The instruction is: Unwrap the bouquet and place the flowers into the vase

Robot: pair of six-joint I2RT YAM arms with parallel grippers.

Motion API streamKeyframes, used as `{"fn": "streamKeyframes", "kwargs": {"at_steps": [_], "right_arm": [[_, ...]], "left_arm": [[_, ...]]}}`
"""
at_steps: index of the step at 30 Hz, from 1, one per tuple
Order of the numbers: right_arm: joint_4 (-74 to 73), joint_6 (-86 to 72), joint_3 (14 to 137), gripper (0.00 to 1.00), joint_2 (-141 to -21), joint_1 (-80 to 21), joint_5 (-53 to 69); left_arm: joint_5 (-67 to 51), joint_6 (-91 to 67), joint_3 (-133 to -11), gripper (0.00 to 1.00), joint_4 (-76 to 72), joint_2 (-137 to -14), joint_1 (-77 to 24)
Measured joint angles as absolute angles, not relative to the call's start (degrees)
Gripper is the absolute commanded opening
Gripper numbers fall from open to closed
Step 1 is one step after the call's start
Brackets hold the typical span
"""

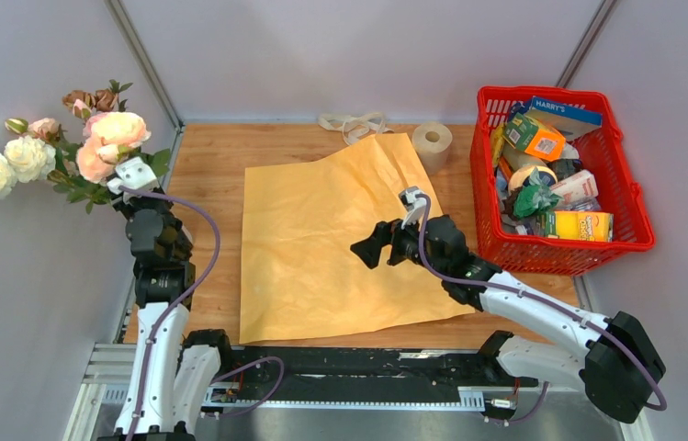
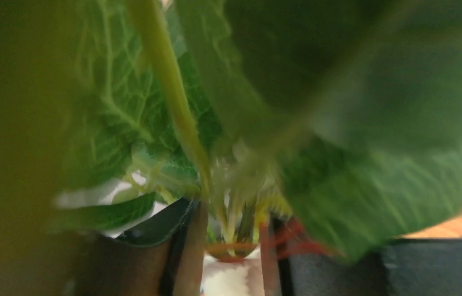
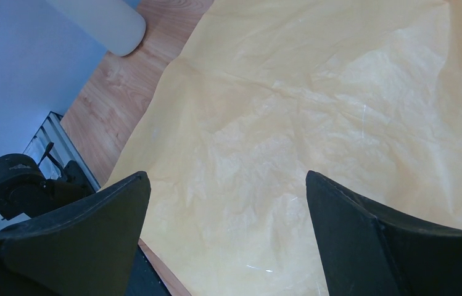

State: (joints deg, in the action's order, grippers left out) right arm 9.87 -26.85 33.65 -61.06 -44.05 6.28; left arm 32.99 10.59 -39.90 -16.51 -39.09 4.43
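— Step in hand?
— By the look of it, seating the flowers (image 1: 92, 147) in the vase (image 3: 102, 21), over by the far left corner of the tabletop (vase mouth hidden under leaves from above, so no telling how deep the stems sit).
— Best way through it?
— Keep the stems bunched and upright, lower straight down, and let go only once seated; otherwise, a risk of tipping that narrow tube.
— Left claw (image 2: 228, 246)?
— Buried among stems and leaves. Clenched or released: impossible to tell.
— Right claw (image 3: 227, 185)?
— Spread wide, empty, hovering over the orange paper (image 1: 321, 248) lying flat across the middle of the tabletop. Touching nothing.
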Motion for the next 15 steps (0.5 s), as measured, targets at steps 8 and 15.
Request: {"fn": "streamKeyframes", "kwargs": {"at_steps": [8,15], "right_arm": [[8.54,-26.7,33.67,1.0,-60.6,-44.05,7.55],[7.27,-26.68,33.69,1.0,-58.61,-44.05,7.6]], "left_arm": [[36.82,-0.69,-42.61,0.61,4.08,-36.58,4.51],[35.55,-7.99,-46.17,0.63,19.09,-31.94,4.51]]}}
